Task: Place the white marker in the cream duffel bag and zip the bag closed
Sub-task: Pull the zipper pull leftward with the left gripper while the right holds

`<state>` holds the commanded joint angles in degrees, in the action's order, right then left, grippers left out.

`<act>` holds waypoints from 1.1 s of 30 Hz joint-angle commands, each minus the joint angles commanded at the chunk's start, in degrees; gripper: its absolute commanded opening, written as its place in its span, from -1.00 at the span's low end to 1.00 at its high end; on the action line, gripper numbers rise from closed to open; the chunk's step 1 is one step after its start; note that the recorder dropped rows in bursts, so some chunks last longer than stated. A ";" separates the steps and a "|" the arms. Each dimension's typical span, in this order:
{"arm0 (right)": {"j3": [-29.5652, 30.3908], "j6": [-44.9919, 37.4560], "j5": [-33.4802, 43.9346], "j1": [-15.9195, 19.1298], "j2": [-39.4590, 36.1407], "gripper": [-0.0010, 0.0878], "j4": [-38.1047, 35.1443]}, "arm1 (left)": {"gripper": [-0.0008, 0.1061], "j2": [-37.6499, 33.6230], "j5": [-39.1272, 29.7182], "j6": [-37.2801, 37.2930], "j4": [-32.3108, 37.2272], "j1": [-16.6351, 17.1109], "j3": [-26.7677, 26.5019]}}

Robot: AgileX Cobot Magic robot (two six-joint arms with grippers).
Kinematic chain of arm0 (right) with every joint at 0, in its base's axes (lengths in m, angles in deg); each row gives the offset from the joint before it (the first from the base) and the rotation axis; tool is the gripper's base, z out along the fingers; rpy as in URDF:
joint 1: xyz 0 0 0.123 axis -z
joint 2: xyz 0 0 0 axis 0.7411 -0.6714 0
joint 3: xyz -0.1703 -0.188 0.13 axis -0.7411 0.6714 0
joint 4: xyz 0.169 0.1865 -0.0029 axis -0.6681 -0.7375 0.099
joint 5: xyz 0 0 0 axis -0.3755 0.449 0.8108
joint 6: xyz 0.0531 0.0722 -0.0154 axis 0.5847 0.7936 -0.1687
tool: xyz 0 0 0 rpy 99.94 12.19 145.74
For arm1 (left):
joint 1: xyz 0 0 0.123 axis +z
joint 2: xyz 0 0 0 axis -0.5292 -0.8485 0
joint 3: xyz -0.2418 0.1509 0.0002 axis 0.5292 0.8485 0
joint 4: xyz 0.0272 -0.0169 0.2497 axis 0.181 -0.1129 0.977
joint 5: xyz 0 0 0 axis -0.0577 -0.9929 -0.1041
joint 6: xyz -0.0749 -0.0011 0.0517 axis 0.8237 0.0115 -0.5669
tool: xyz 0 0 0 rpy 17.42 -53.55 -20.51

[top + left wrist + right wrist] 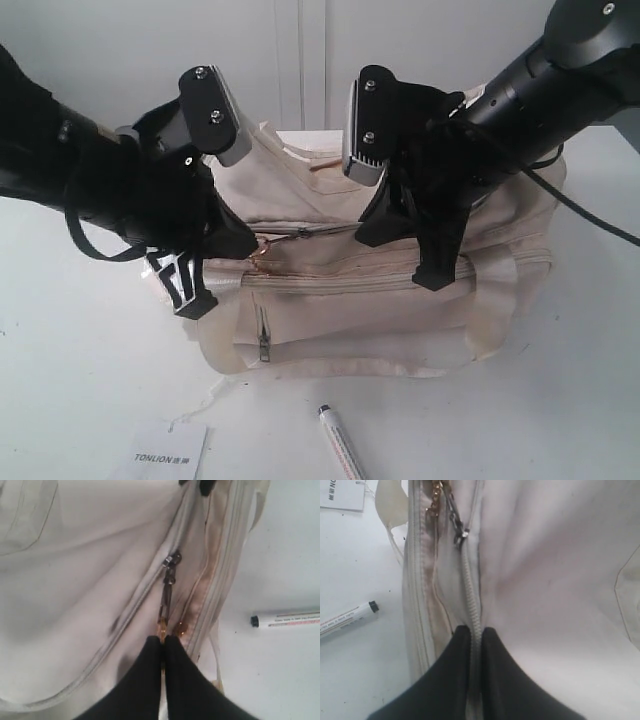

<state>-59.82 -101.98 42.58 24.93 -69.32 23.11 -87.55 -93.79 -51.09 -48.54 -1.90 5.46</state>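
Left gripper jaws clamped on gold chain pull atop cream duffel bag. Right gripper jaws pinching bag's zipper seam. White marker beside bag.

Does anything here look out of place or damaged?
The marker lies on the table, outside the bag. Left gripper pinches the zipper pull, right gripper the zipper seam. Brownish staining runs beside the zipper.

The exterior view looks down, fairly near, onto the cream duffel bag from the side where the white marker lies. Each wrist view sits close above the bag's zipper, looking along it; all three share bag and marker
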 joint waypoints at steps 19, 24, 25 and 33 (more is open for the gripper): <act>0.00 0.00 -1.26 0.00 0.00 -0.98 0.00 | -0.99 7.83 -6.36 20.36 18.86 0.00 0.00; 0.00 0.00 -1.26 0.00 0.00 -0.98 0.00 | -0.99 8.75 -10.62 26.63 25.00 0.00 0.00; 0.00 0.00 -1.26 0.00 0.00 -0.98 0.00 | -0.99 9.03 -11.11 27.04 25.73 0.00 0.00; 0.00 0.00 -1.26 0.00 0.00 -0.98 0.00 | -0.99 9.19 -12.48 37.72 40.71 0.00 0.00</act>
<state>-59.82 -101.98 41.32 24.93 -69.32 23.11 -78.36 -106.27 -13.37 -7.82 -1.90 5.46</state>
